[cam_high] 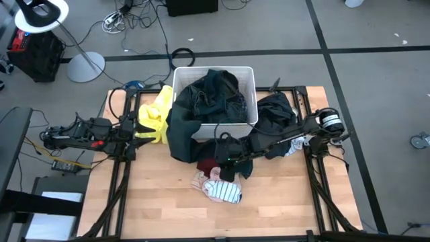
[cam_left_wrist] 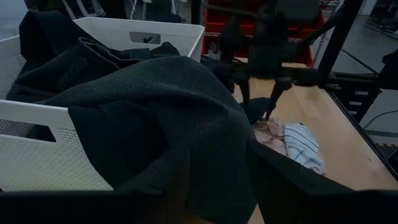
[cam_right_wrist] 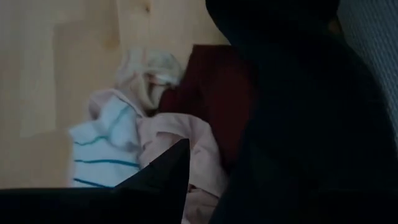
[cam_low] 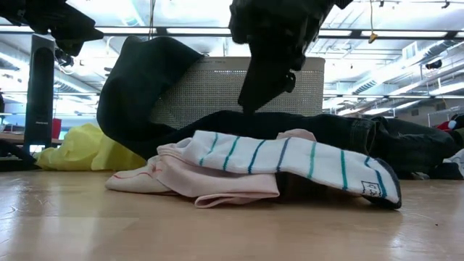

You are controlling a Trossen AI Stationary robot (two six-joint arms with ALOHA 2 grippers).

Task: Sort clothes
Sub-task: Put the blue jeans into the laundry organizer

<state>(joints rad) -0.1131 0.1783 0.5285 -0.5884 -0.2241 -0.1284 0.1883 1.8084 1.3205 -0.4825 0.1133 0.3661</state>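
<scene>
Dark green garment (cam_high: 180, 128) is hanging over the bin (cam_high: 250, 75) wall.
I am holding right tool (cam_high: 227, 160) above the maroon cloth (cam_high: 207, 165), released; left tool (cam_high: 138, 132) is waiting released by the yellow garment (cam_high: 157, 114).

Probably a lab, floor cables (cam_high: 144, 17), ceiling strip lights (cam_low: 406, 90)

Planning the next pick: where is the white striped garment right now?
In the high view the white striped garment lies on the table near its middle, in front of the white bin, resting on a pink garment, just in front of the right gripper.
</scene>
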